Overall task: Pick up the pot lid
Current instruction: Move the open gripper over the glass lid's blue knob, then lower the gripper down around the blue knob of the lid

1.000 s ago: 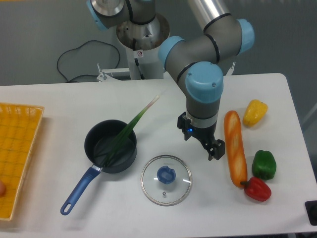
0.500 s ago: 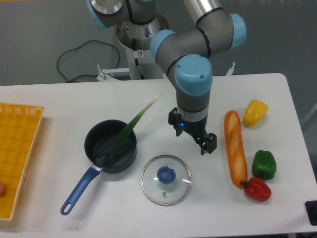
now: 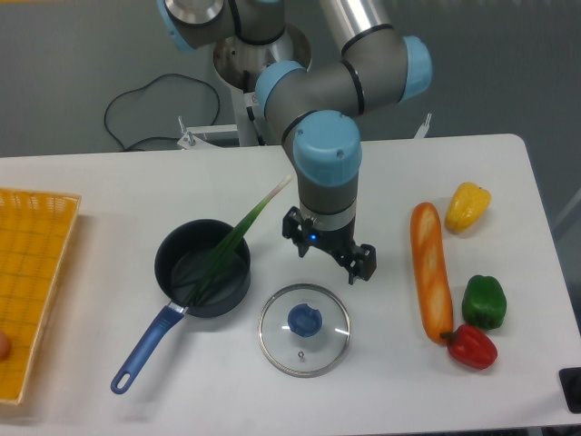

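The gripper (image 3: 327, 245) points down over the table, its two dark fingers spread apart with nothing visible between them. Just below it in the picture lies the pot lid (image 3: 278, 340), a round clear glass disc with a rim and a blue knob (image 3: 305, 320) near its middle. The whole lid shows, and no finger appears to touch it. How high the fingers are above the table cannot be told exactly.
Left of the lid is a black pan (image 3: 232, 295) with a blue handle, a long green vegetable (image 3: 238, 232) leaning out. An orange baguette (image 3: 429, 263), yellow pepper (image 3: 467, 206), green pepper (image 3: 485, 302) and red pepper (image 3: 472, 347) lie right. A yellow crate (image 3: 41, 236) stands far left.
The gripper has moved left and slightly up in the picture, from the lid's upper right to nearly above it. Its fingers stay apart. The lid has not moved.
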